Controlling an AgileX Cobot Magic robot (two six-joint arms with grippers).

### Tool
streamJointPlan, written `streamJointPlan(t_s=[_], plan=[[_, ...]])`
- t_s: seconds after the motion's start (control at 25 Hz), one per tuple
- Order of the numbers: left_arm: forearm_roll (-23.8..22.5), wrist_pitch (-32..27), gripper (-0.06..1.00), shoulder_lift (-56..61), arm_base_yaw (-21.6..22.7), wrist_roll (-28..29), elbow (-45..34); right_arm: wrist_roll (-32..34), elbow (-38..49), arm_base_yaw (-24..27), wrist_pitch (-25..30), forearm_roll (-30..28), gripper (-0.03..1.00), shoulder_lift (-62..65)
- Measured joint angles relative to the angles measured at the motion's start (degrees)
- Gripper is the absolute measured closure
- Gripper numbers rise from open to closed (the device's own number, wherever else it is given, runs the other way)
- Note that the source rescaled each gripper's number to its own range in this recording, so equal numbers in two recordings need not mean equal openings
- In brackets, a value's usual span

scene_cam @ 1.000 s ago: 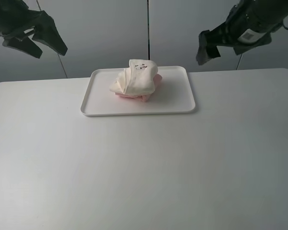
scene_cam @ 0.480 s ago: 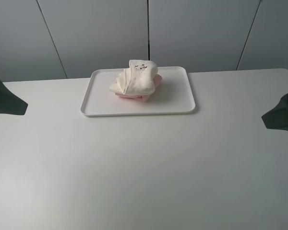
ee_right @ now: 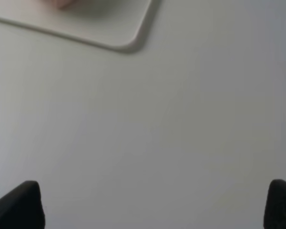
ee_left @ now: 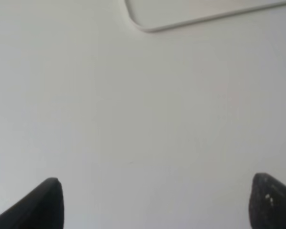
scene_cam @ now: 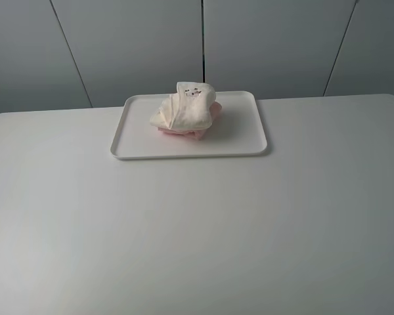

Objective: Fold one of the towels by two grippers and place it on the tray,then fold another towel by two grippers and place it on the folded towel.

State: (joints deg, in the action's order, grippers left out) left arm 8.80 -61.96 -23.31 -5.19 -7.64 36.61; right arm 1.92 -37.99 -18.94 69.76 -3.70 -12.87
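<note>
Left gripper (ee_left: 152, 202) spread wide, empty, over bare white table (scene_cam: 197, 230). Right gripper (ee_right: 155, 205) same: tips apart, holding nothing. Both out of the overhead view. Folded cream towel (scene_cam: 182, 110) stacked on folded pink towel (scene_cam: 196, 131), both on white rectangular plastic tray (scene_cam: 249, 141) at table's far side.

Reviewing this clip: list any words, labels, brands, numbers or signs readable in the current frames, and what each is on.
None can be read.
cream towel: a small dark mark near its top, too small and blurred to tell whether it is text or a picture.
pink towel, tray, table: no print shows.
left gripper and right gripper: plain black fingertips, no markings.
</note>
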Motion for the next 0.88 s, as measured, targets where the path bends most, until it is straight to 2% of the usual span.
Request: streamJointPlan(t_s=[0.24,0.44,0.52,0.64,0.88], plan=[[-0.1,0.0,-0.05,13.1,0.0,1.2,-4.4,-0.2,2.9,0.0,0.3,0.7,-0.03,10.0],[-1.5,-0.4,-0.05,22.1,0.0,5.5,-6.7,-0.5,6.4,0.0,0.6,8.9,-0.03,12.7],[-3.8,-0.5,-0.05,23.0,0.0,6.4,-6.7,-2.6,6.4,0.0,0.6,11.2,-0.03,12.7],[-5.5,-0.6,-0.05,23.2,0.0,7.0,-6.8,-7.3,6.5,0.0,-1.1,10.1,-0.03,12.7],[-6.8,-0.4,-0.05,23.3,0.0,8.4,-7.2,-9.5,8.5,0.0,-5.8,10.8,-0.03,12.7]])
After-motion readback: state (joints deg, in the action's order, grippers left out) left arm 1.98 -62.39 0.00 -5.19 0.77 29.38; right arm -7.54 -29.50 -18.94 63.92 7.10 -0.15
